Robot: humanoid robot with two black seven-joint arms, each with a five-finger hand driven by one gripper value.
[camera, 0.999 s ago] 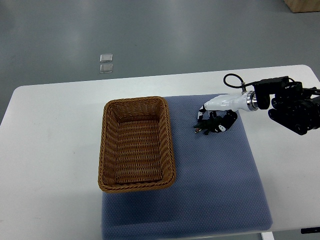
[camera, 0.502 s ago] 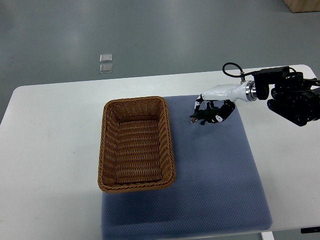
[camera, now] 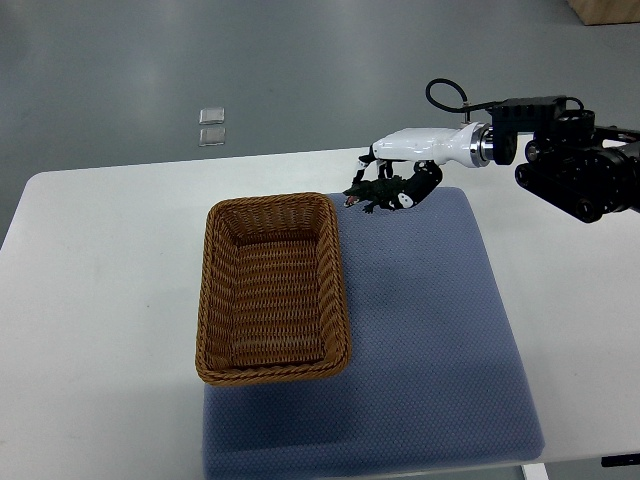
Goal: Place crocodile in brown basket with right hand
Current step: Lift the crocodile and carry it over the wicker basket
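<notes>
My right hand (camera: 392,176) comes in from the right edge and is shut on a small dark green crocodile (camera: 368,191). The toy hangs in the air above the far edge of the blue mat (camera: 430,340), its snout pointing left toward the brown wicker basket (camera: 272,288). The hand is just right of the basket's far right corner. The basket stands on the mat's left side with nothing in it. The left arm does not show.
The mat lies on a white table (camera: 100,300) with rounded corners. Two small clear squares (camera: 212,127) lie on the grey floor beyond the table's far edge. A black cable (camera: 445,95) loops above the right wrist.
The right hand has lifted the crocodile off the mat and carried it up and to the left, closer to the basket's far right corner.
</notes>
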